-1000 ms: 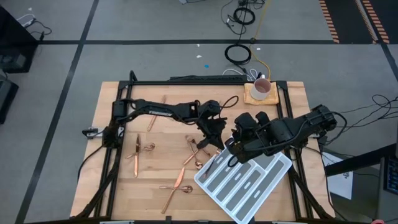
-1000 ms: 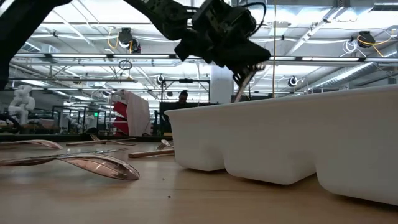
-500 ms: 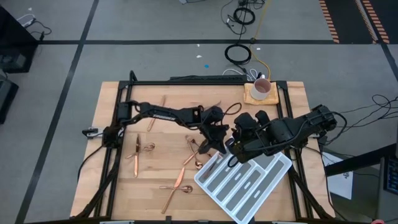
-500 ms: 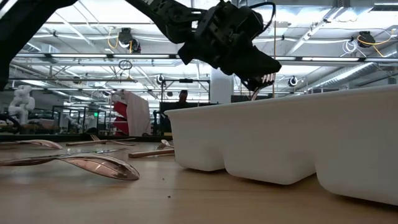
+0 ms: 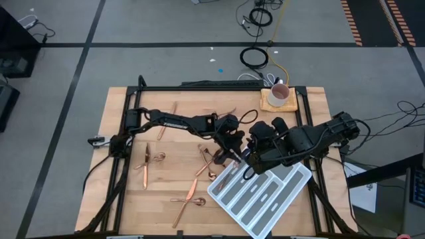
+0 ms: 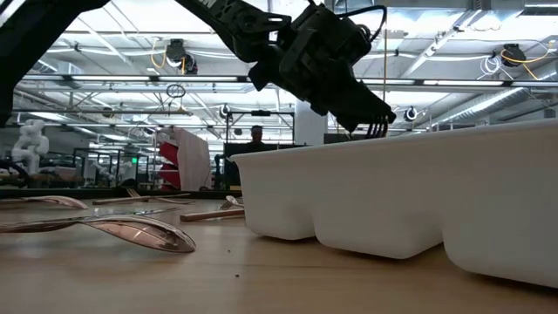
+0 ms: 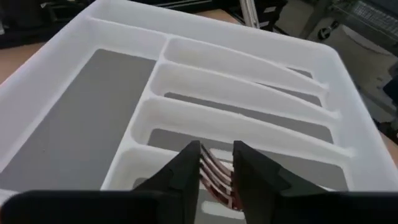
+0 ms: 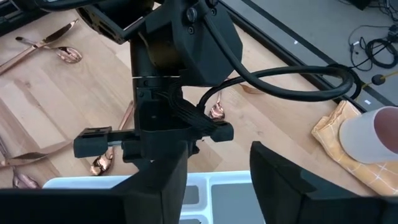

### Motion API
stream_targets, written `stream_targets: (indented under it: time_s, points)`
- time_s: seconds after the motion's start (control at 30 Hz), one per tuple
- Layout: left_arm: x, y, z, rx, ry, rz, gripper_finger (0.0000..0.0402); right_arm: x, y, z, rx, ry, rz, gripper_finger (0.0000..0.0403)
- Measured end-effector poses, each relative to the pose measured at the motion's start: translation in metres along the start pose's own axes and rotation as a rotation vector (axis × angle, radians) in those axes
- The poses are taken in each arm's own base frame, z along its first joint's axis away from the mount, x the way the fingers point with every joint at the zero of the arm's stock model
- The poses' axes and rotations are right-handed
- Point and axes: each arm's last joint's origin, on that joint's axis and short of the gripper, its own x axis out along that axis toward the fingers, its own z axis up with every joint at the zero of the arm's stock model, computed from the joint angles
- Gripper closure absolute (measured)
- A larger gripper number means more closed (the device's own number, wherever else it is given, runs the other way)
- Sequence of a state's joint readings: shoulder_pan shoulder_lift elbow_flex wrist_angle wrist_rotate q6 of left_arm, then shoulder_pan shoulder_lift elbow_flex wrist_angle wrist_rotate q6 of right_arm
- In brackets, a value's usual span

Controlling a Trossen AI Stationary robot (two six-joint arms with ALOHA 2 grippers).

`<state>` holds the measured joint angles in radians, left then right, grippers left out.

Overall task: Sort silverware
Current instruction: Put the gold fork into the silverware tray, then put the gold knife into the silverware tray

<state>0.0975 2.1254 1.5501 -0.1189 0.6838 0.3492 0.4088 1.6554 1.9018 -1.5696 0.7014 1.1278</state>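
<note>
a copper fork (image 7: 214,176) lies tines-up in an end slot of the white tray (image 7: 74,149), between the left gripper (image 7: 215,180)'s parted fingers, apparently let go. right gripper (image 8: 214,180) hovers gaping, empty, over the tray's edge. other silverware (image 5: 189,196) lies scattered beside the tray.
</note>
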Motion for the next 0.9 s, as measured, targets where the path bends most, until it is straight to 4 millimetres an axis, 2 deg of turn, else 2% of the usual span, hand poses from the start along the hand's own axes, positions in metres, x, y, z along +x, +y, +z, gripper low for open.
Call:
stream_targets:
  time_s: [0.33, 0.57, 0.63, 0.8, 0.9]
  points:
    - [0.000, 0.002, 0.000, 0.009, 0.018, 0.058, 0.0241, 0.000, 0.000, 0.000, -0.013, -0.001, 0.000, 0.0216]
    - [-0.004, -0.001, 0.003, -0.026, 0.026, 0.071, 0.0235, 0.000, 0.000, 0.000, -0.015, 0.000, -0.001, 0.0215]
    - [-0.014, 0.000, 0.010, -0.069, 0.052, 0.127, 0.0235, 0.000, 0.000, 0.000, -0.015, -0.002, -0.002, 0.0215]
    - [-0.075, -0.003, 0.041, -0.143, 0.230, 0.513, 0.0235, 0.000, 0.000, 0.000, -0.021, -0.006, -0.004, 0.0215]
    - [-0.107, -0.009, 0.037, -0.239, 0.340, 0.541, 0.0235, 0.000, 0.000, 0.000, -0.025, -0.008, -0.004, 0.0215]
